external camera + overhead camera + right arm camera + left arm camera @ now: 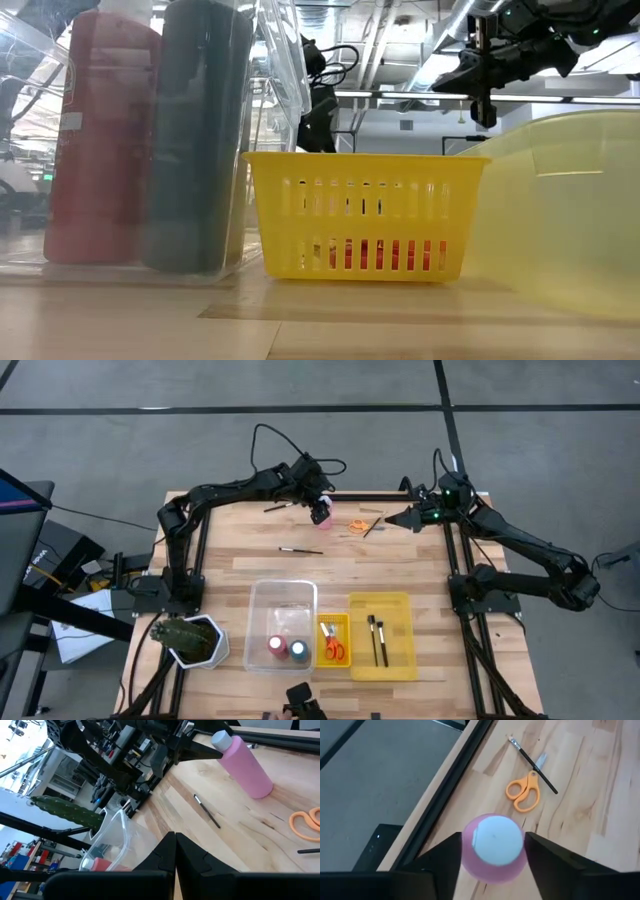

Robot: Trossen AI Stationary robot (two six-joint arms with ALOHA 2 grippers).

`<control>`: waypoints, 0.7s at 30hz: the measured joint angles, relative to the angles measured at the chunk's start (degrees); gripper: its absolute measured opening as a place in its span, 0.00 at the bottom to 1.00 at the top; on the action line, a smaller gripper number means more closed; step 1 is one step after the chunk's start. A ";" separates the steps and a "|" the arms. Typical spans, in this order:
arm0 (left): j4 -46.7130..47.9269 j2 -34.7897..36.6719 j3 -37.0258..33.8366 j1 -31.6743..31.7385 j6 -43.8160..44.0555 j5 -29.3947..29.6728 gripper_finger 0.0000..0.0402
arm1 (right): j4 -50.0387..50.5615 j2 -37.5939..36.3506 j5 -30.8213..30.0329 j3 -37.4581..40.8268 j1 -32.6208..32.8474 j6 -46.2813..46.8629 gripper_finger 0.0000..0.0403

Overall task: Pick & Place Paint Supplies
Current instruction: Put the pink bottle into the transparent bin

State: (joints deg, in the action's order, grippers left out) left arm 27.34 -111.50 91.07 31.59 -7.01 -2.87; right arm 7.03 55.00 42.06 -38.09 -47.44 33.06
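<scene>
My left gripper (pixel 320 510) is at the table's far middle, closing on a pink paint bottle (pixel 492 847) with a white cap. My right gripper (pixel 400 518) hovers to the right of it, shut and empty (pixel 175 845). Orange-handled scissors (pixel 358 525) and a dark-handled brush (pixel 373 527) lie flat on the table between the two grippers. Two more brushes (pixel 300 549) (pixel 278 507) lie flat nearby. A red bottle (pixel 277 646) and a dark blue bottle (pixel 298 650) stand in the clear bin (pixel 282 600). My left gripper has the pink bottle between its two fingers (pixel 440 857), one on each side of the bottle's upper part just below the white cap (pixel 226 749). The fingers slant down from the table's left. The bottle is upright, cap up. Its bottom end (pixel 260 790) touches the table.
A small yellow basket (pixel 334 622) holds red-handled scissors. A yellow bin (pixel 395 605) holds two brushes. A green plant in a white pot (pixel 188 638) stands at the near left. The table's far edge rail (pixel 445 785) runs close behind the left gripper.
</scene>
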 joint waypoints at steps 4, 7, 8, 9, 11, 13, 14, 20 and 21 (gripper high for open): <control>-0.13 0.00 0.00 0.00 0.00 0.04 0.36 | -0.02 0.00 -0.01 0.00 0.00 -0.22 0.00; -0.75 0.00 0.00 0.00 0.08 -0.02 0.26 | -0.01 0.00 -0.02 0.00 0.00 -0.29 0.00; -0.79 0.00 0.00 0.00 0.04 -0.10 0.26 | -0.02 0.02 -0.02 0.00 0.00 -0.31 0.00; -0.80 0.00 0.00 0.00 0.04 -0.17 0.26 | -0.02 0.02 -0.02 0.00 0.00 -0.29 0.00; -0.80 0.00 0.00 0.00 0.03 -0.33 0.26 | -0.02 0.02 -0.02 0.00 0.00 -0.31 0.00; -0.91 0.00 0.00 0.00 0.12 -0.47 0.26 | -0.02 0.02 -0.02 0.00 0.00 -0.29 0.00; -1.02 0.01 0.00 0.00 0.49 -0.50 0.26 | -0.02 0.02 -0.02 0.00 0.00 -0.32 0.00; -1.92 3.69 -0.04 0.00 1.48 -0.19 0.26 | 0.00 0.02 -0.02 0.00 0.01 -0.52 0.00; -1.78 4.74 -0.04 0.00 1.49 -0.39 0.26 | 0.03 0.02 -0.02 0.00 0.02 -0.53 0.00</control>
State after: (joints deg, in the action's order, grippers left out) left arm 25.56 -106.76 91.02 31.59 -5.52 -3.27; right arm 7.06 55.02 42.04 -38.09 -47.42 32.53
